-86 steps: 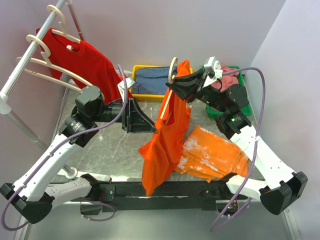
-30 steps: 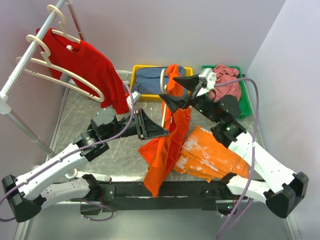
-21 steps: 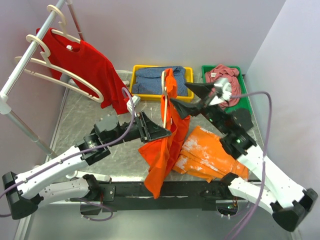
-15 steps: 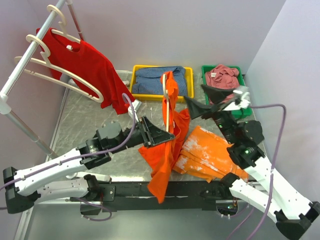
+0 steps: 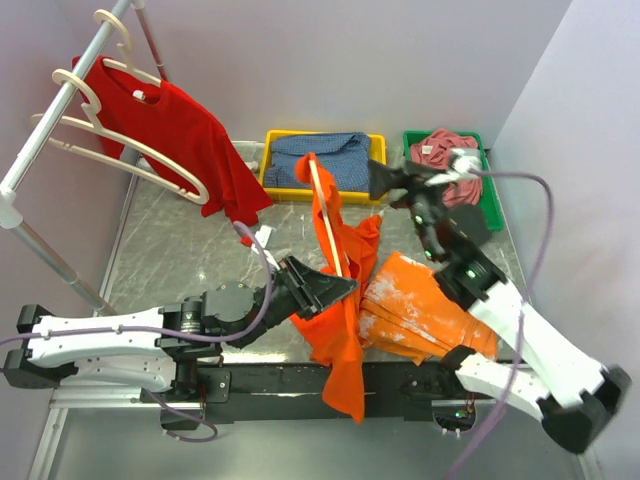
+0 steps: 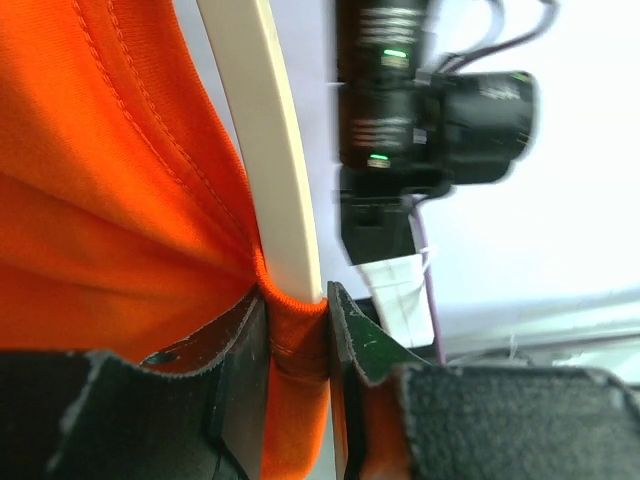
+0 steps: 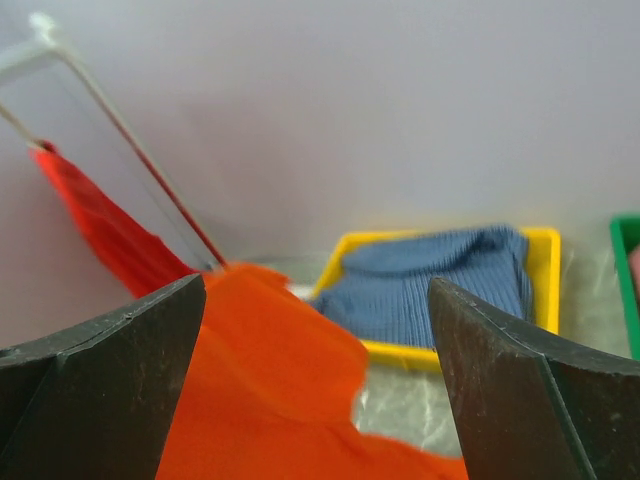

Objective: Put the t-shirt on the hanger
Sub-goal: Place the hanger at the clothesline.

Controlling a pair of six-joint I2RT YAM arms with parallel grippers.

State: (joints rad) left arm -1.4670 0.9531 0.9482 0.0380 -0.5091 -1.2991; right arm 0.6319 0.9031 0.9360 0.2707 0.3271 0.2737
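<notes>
Left gripper [image 6: 297,318] clamped on t-shirt [image 5: 338,335] fabric, just below hanger [image 5: 327,212] arm. T-shirt held aloft over table [image 5: 180,250] centre, draped along hanger. Right gripper [image 5: 378,178] jaws spread wide, nothing gripped, near yellow tray [image 5: 268,160].

Left arm stretched low, left end effector [image 6: 297,330] pinching the t-shirt [image 6: 100,200], right end effector [image 5: 373,178] raised, jaws wide

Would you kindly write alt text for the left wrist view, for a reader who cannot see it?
The left end effector pinches a fold of the orange t-shirt just where the cream hanger runs down into the cloth. Behind them, a blurred black robot arm stands against a pale wall.
</notes>
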